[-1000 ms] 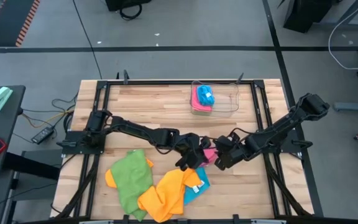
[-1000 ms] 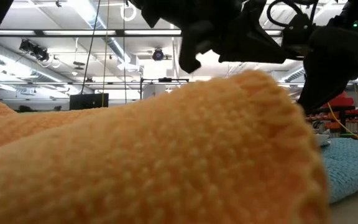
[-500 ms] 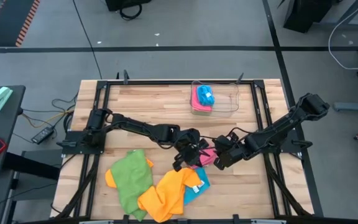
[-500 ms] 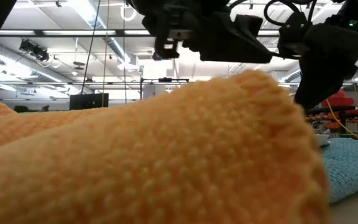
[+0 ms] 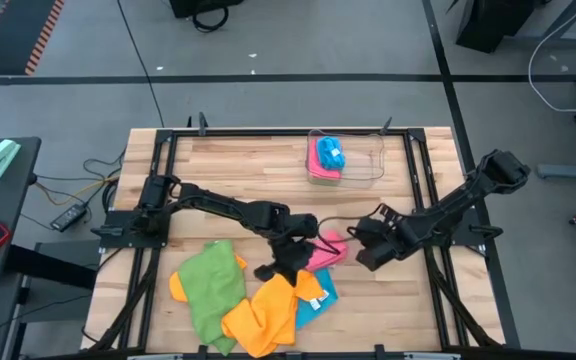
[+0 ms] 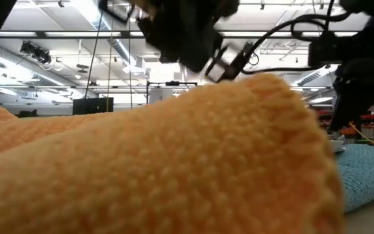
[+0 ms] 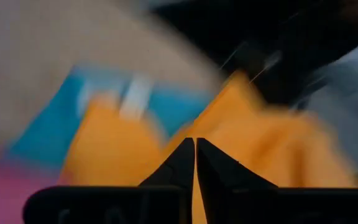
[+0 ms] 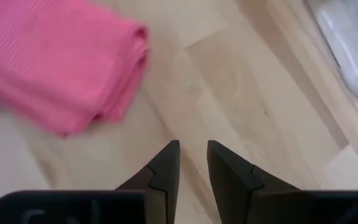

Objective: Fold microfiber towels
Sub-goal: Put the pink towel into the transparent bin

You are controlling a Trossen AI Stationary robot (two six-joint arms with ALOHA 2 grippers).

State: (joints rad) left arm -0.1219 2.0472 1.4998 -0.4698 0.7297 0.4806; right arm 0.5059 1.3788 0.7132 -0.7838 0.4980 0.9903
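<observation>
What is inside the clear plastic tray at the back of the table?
The tray holds a pink towel with a blue towel on top, at its left end. Whether anything lies beneath them cannot be seen.

Folded towel at table centre, between both arms; heaped towels at the front edge; tray holding two folded towels at the back.

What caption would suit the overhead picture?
Two robot arms meet mid-table beside a folded pink towel, with unfolded green and orange towels waiting nearby.
</observation>
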